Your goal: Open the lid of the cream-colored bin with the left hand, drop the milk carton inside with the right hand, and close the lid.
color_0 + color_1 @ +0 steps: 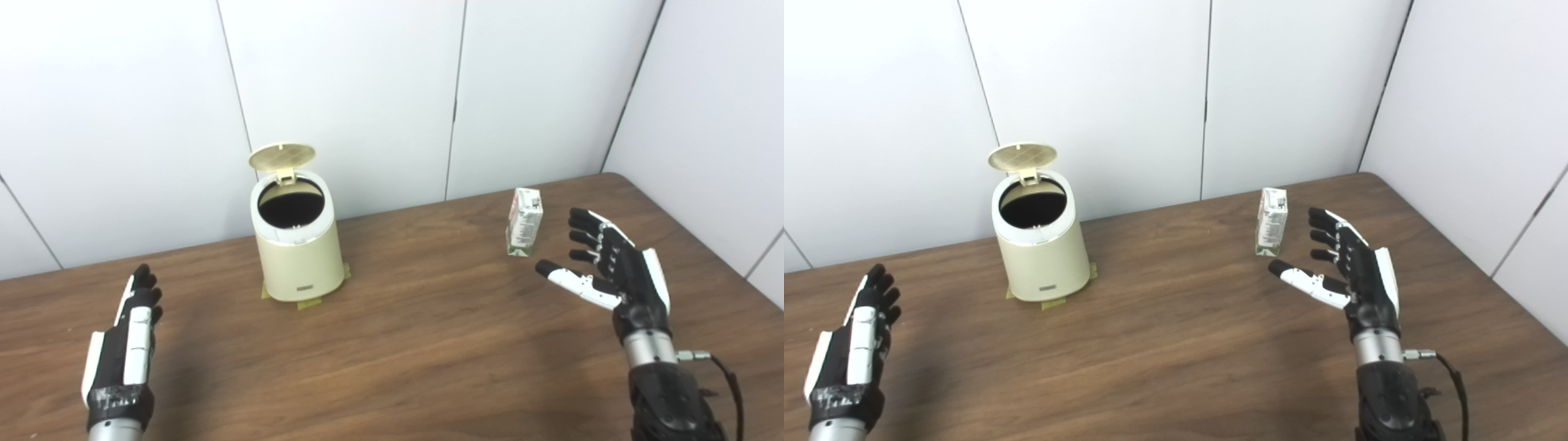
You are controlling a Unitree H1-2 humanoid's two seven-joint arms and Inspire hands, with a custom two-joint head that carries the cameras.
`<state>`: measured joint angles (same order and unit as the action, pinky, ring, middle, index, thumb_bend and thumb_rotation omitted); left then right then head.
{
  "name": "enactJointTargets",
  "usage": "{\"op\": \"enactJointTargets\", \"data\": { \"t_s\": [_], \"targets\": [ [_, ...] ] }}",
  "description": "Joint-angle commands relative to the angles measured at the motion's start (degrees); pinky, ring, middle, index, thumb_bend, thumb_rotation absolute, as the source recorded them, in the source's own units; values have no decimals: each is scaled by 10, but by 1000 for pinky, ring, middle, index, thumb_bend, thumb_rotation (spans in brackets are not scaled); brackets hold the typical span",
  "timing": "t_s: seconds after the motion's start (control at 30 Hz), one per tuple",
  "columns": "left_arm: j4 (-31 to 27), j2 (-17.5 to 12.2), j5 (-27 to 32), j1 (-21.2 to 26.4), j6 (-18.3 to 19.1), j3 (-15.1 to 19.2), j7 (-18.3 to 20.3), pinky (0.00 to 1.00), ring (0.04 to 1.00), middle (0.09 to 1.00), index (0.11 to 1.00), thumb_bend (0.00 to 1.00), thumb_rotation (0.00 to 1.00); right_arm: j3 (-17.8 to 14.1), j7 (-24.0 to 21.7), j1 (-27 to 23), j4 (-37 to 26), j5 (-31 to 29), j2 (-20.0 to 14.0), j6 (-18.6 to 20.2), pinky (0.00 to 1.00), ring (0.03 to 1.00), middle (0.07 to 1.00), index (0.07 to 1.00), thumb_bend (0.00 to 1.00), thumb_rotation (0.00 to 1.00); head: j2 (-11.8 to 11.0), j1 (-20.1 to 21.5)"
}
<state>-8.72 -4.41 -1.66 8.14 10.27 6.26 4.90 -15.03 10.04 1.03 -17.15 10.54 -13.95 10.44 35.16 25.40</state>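
Observation:
The cream-colored bin (300,257) stands at the back left of the wooden table (429,343). Its round lid (282,157) is tipped up and back, and the dark inside shows. The milk carton (524,222) stands upright at the back right. My right hand (606,266) is open and empty, palm turned left, just right of and nearer than the carton, not touching it. My left hand (131,327) is open and empty, fingers extended, above the table's front left, well left of and nearer than the bin.
Yellow tape tabs (309,304) stick out from under the bin's base. White wall panels (367,92) stand right behind the table. The table's right edge (723,257) runs close to my right hand.

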Motion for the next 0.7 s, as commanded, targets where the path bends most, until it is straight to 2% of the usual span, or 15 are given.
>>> {"op": "enactJointTargets", "data": {
  "t_s": [0.0, 0.13, 0.17, 0.27, 0.4, 0.53, 0.63, 0.67],
  "targets": [
    [-27, -17, 7, 22, -10, -1, 2, 991, 978, 990, 1000, 683, 949, 12, 5, -29, 5, 44, -27, -44, 692, 813, 853, 787, 931, 134, -2, 6],
    [-30, -32, 10, 25, -4, 0, 4, 998, 983, 997, 1000, 655, 936, 41, 9, -59, 36, 129, -63, -29, 735, 867, 894, 853, 964, 180, -23, 28],
    [-34, -38, 4, 24, 5, -5, 5, 1000, 988, 998, 1000, 621, 938, 45, 9, -67, 42, 142, -68, -25, 757, 885, 913, 870, 958, 165, -26, 31],
    [-55, -54, -20, 22, 51, -21, 5, 1000, 999, 1000, 1000, 524, 860, 57, 2, -87, 52, 172, -79, -10, 789, 907, 985, 905, 958, 108, -34, 30],
    [-85, -60, -49, 20, 97, -39, 0, 997, 998, 996, 1000, 462, 753, 66, -16, -118, 84, 199, -103, 14, 825, 960, 1000, 928, 980, 86, -41, 20],
    [-102, -60, -59, 17, 111, -49, 1, 957, 983, 987, 1000, 333, 637, 82, -25, -148, 131, 229, -129, 25, 832, 966, 1000, 920, 985, 86, -45, 15],
    [-116, -59, -65, 16, 122, -55, 1, 924, 977, 987, 1000, 294, 585, 86, -25, -174, 173, 225, -147, 14, 841, 968, 994, 921, 987, 113, -44, 11],
    [-121, -58, -66, 16, 127, -56, 1, 962, 989, 990, 1000, 283, 572, 86, -28, -183, 183, 222, -151, 14, 846, 968, 989, 923, 988, 122, -44, 9]
  ]
}}
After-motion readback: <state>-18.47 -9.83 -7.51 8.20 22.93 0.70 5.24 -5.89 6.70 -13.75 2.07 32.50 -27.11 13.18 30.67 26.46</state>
